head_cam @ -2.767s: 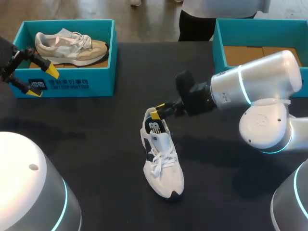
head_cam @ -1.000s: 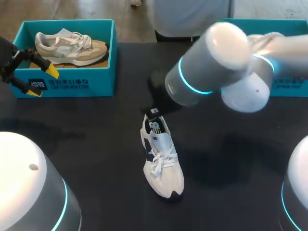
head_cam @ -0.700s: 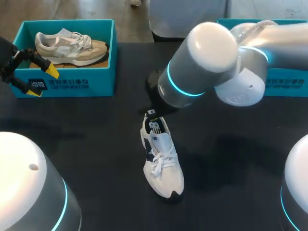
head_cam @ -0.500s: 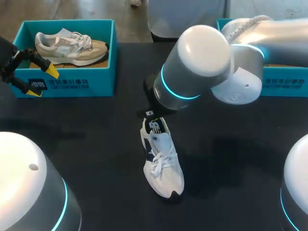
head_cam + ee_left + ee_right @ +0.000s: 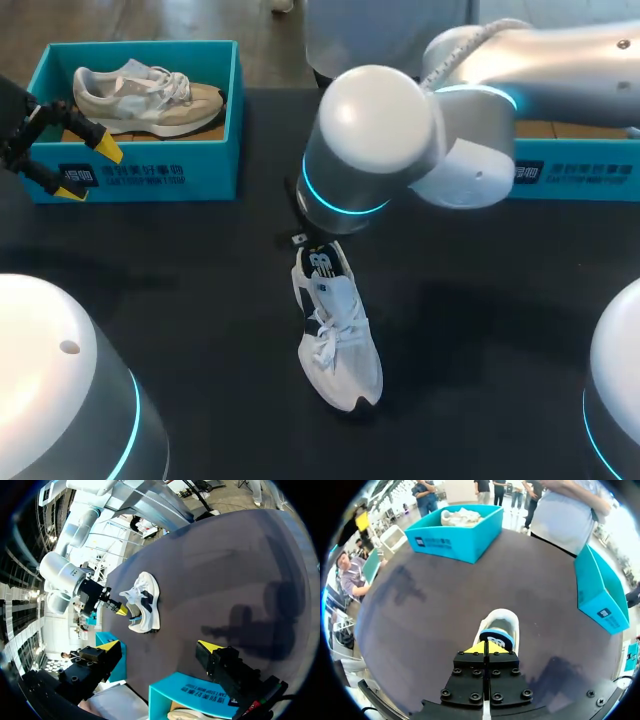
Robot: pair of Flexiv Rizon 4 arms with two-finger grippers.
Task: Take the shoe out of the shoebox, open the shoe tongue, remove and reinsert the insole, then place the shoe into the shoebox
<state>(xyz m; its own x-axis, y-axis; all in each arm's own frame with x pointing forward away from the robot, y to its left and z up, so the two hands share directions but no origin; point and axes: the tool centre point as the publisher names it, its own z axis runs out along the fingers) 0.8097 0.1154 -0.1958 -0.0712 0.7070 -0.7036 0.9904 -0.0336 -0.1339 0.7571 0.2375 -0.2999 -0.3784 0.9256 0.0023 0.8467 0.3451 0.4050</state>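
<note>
Presently, over the black table, the right arm is hanging above the heel of the white shoe. The shoe is lying sole-down, well apart from the teal shoebox. The right gripper is pinching closed at the shoe's heel; whether it is nipping fabric is not discernible. The left gripper is standing spread, far from the shoe. The shoe is likely handling light and soft-sided, with the firmer heel collar offering the best hold.

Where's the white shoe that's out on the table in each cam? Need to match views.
Head: white shoe mid-table, toe toward the near edge.
Left wrist: white shoe far across the table, right claw right by it.
Right wrist: white shoe just ahead of the right claw's tips.
Shared landmark: teal shoebox holding the beige shoe.
</note>
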